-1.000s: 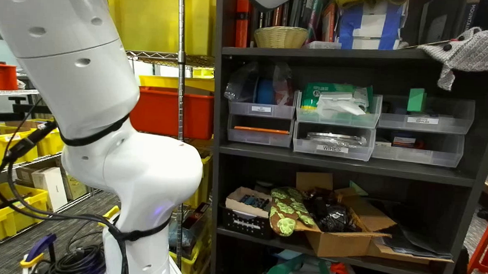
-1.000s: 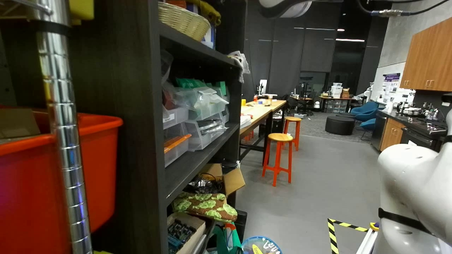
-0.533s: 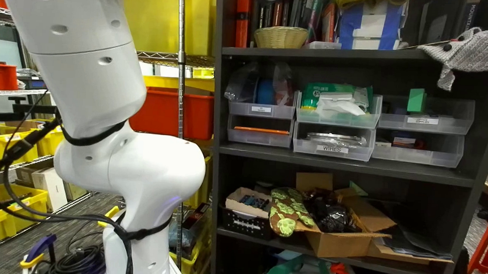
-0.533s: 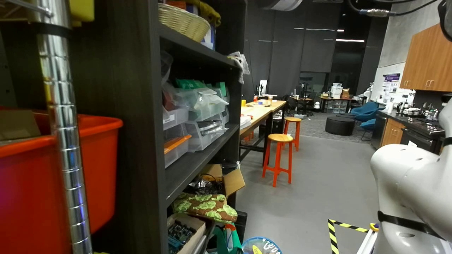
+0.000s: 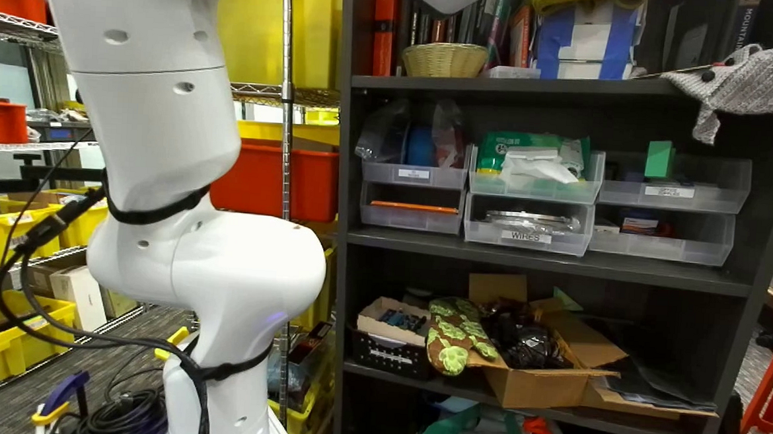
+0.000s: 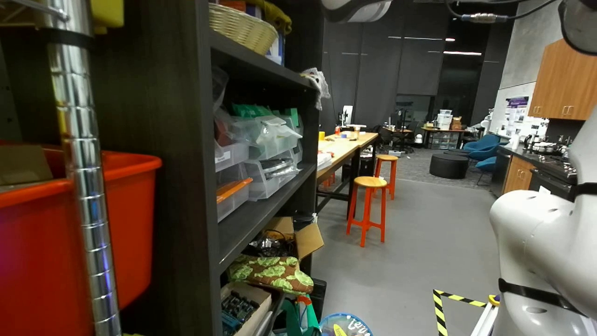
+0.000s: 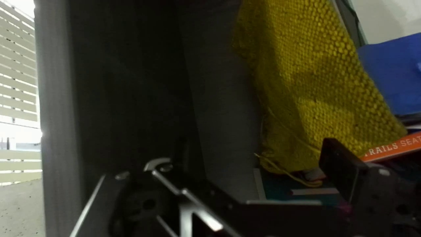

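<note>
The tool (image 7: 258,151) gapes wide, holding nothing, near the knobbly yellow cloth (image 7: 306,79) draped over a blue-and-white box (image 5: 588,39); I can't tell if tool and cloth touch.

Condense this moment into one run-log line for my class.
gripper: open, nothing gripped | nearest: yellow cloth | contact: unclear | beyond: orange book, partly hidden

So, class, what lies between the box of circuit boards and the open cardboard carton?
A green and brown fabric piece, perhaps a mitt, as both exterior views show.
</note>
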You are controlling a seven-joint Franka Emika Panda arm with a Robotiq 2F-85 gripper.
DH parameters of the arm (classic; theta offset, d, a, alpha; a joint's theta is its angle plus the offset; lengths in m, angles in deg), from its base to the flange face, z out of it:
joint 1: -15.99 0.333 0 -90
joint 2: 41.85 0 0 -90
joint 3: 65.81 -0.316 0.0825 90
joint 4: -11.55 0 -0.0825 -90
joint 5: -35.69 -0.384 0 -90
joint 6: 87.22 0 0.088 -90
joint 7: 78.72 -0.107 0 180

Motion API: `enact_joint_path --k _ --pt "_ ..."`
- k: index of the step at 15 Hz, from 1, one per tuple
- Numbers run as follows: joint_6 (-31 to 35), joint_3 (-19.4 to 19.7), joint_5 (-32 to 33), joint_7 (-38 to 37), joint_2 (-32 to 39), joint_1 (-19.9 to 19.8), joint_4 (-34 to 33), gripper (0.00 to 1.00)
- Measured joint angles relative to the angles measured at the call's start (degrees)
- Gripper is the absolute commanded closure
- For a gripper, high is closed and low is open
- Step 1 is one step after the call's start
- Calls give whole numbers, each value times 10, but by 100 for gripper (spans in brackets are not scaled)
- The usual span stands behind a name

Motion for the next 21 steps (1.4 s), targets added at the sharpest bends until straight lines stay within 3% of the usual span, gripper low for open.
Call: enact_joint_path --k 3,10,15,18,21 --pt "-49 -5 2 1 1 -4 -1 0" --pt "-378 -29 -7 53 -3 -9 -69 0" --pt "-600 -143 -170 193 26 -146 -137 0" --pt "-729 -187 -238 248 58 -213 -202 0" --pt "-790 -216 -278 266 90 -269 -270 0"
